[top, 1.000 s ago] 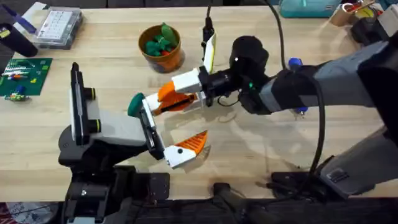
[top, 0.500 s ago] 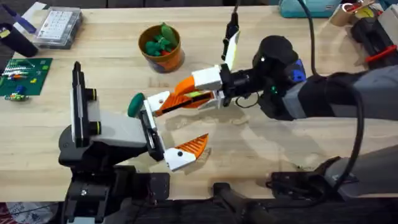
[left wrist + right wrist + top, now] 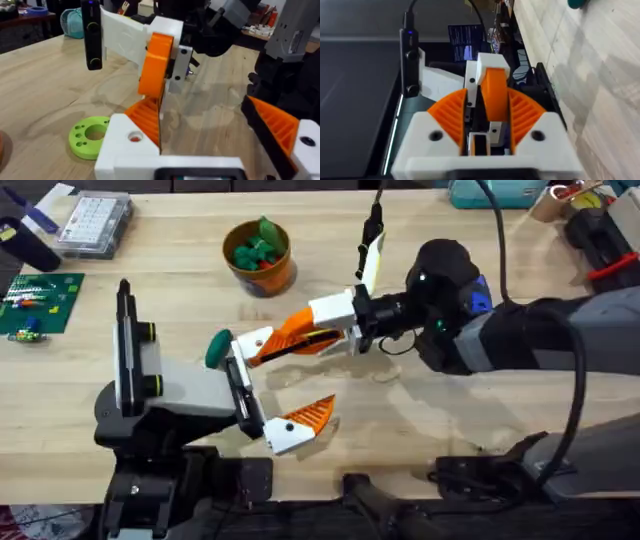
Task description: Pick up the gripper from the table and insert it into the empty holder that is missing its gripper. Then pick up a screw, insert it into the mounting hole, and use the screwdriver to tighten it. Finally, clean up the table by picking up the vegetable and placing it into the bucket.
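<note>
The right gripper reaches in from the right edge of the table to just left of the table's middle, its fingers closed on the gripper, the long orange ribbed finger with a white base. In the right wrist view the orange part sits clamped between the two orange ribbed pads, so the jaws stand only as far apart as the part is thick. The part lies nearly level above the table, its white base end at the upper end of the holder, whose black rail runs diagonally toward the near edge. In the left wrist view the part's white base appears seated at one end of the rail, with the part's orange ribs rising from it and the right gripper's orange pad pressed on above. A short orange finger is mounted at the holder's lower end, toward the near edge. A green ring lies on the table just beside the holder's upper end. The bucket stands near the far edge, left of centre, with green vegetables inside. A clear box lies at the far left corner and a green board by the left edge.
</note>
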{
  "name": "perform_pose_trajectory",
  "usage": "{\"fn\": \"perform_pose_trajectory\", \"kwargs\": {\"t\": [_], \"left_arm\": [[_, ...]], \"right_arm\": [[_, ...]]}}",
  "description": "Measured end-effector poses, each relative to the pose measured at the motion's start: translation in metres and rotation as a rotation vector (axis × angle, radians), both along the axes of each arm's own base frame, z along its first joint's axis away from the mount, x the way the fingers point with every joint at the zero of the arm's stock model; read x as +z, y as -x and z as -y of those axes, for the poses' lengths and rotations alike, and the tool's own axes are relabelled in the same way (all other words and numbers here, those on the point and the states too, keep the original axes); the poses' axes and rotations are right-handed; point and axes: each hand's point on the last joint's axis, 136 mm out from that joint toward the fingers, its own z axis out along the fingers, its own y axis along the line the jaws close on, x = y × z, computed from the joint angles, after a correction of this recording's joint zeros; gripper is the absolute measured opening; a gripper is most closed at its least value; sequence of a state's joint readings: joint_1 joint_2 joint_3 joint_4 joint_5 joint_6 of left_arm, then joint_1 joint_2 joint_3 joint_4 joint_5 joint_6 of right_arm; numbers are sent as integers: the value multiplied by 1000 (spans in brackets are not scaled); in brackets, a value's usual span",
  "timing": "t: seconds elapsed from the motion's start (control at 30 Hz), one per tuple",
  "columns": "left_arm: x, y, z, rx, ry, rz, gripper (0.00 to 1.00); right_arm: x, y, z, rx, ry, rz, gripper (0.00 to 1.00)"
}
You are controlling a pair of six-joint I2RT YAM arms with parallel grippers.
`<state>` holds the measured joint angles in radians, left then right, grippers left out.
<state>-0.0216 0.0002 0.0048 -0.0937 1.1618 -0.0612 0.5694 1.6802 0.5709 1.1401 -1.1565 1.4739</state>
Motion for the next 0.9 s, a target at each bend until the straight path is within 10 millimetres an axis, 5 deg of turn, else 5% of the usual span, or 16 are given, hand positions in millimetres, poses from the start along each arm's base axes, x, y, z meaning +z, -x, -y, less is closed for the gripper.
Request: {"fn": "perform_pose_trajectory", "kwargs": {"t": [0.1,0.33,0.9], "left_arm": [[0,0,0,0,0,4,990],[0,0,0,1,0,-1,990],[0,-1,0,5,0,-2,990]], "right_arm": [[-1,0,0,0,5,-12,258],[-10,-1,-1,-15,40,-61,186],[-13,-2,-8,-47,50,-60,347]]}}
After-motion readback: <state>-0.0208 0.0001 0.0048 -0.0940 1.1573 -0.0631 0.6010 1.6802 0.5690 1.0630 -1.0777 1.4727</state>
